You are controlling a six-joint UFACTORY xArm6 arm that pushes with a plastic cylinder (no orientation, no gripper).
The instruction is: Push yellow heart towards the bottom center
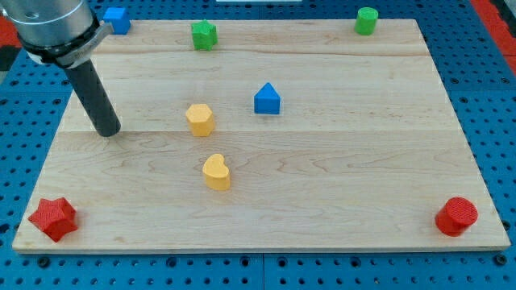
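Observation:
The yellow heart [216, 171] lies on the wooden board [339, 161], a little left of centre and below the middle. A yellow hexagon block [199, 119] stands just above it. My tip [107, 131] rests on the board at the view's left, well to the left of the yellow hexagon and up-left of the yellow heart, touching no block.
A blue triangular block [267, 99] sits near the centre. A green star-like block [204, 35] and a green cylinder [367, 20] are along the top edge. A blue cube [118, 19] is at the top left. A red star [53, 217] is at the bottom left, a red cylinder [456, 216] at the bottom right.

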